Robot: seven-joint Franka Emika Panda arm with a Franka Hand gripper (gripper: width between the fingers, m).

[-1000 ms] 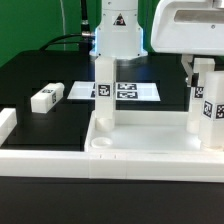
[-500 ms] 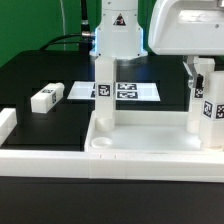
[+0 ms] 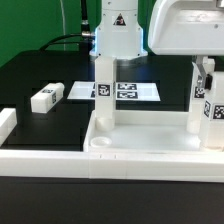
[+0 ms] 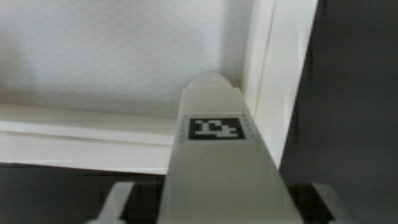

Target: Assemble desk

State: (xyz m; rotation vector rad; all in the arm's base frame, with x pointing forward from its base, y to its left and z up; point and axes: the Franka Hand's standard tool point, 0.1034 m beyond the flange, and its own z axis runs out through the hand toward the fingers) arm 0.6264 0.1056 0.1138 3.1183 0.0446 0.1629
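The desk panel (image 3: 150, 128) lies rim-up against the front of the table, seemingly so that legs can be stood in its corner sockets. The gripper (image 3: 204, 68) has its jaws drawn narrow onto the right-hand leg (image 3: 200, 110), upright at the panel's near corner on the exterior view's right, probably to seat it. Another upright leg (image 3: 103, 90) occupies each far corner; a loose leg (image 3: 45, 97) waits on the table. The frame edge crops that grip, and the wrist view's fingers (image 4: 128, 200) are blurred.

pincer (image 4: 221, 203): pointing down | fingers (image 4: 128, 201): clamped on both sides of leg (image 4: 217, 150)
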